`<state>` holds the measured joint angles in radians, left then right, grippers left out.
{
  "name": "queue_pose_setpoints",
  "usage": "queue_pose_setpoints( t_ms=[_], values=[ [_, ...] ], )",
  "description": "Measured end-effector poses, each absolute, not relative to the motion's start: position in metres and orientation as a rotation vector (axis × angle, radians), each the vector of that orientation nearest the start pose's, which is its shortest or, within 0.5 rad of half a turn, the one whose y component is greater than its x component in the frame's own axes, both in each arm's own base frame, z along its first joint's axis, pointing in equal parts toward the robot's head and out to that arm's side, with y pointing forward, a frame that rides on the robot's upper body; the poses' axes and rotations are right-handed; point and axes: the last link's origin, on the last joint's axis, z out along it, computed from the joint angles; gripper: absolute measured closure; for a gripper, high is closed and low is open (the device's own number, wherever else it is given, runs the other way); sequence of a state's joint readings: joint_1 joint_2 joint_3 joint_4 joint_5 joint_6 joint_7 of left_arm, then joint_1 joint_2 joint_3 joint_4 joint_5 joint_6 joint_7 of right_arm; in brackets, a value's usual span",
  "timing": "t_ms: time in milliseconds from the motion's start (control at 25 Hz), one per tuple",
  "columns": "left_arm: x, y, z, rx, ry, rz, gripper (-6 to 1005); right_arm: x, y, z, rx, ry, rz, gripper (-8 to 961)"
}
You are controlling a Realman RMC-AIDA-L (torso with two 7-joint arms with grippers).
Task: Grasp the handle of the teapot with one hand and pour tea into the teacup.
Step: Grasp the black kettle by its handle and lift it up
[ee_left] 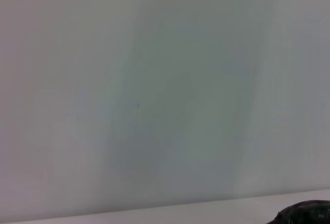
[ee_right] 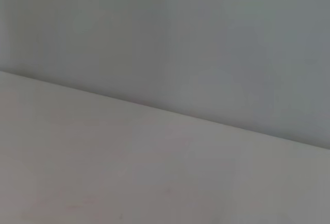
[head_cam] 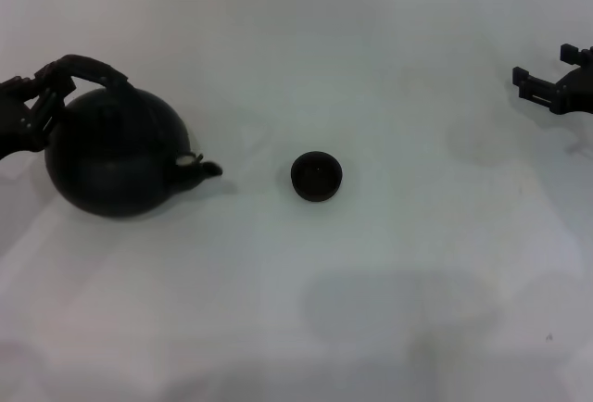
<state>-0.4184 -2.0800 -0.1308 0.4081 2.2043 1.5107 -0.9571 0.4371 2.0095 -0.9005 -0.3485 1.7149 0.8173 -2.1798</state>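
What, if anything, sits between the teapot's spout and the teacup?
Nothing visible: bare white table lies between the teapot spout and the teacup. The left gripper is at the handle.

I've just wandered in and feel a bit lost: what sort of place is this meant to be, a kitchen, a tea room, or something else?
Probably a robot test bench, not a kitchen. A bare white table holds only a black teapot and a tiny teacup, with the left gripper at the handle and the right gripper waiting aside.
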Motion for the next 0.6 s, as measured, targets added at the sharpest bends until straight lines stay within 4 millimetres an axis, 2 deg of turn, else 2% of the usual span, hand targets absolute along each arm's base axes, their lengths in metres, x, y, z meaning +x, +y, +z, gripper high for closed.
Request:
queue_pose_setpoints(
  t_ms=[280,600],
  values=[
    [-0.3579,0.2843,0.0196,-2.062,-0.751,-0.807,835,0.3739,0.3493,0.0041,-2.075,0.764,0.312,95],
    [-0.3615,0.2858,0.0263,-2.013,-0.717,-0.793,842,0.3744,0.3489,0.0039,-2.073,0.769,0.312,95]
  ],
)
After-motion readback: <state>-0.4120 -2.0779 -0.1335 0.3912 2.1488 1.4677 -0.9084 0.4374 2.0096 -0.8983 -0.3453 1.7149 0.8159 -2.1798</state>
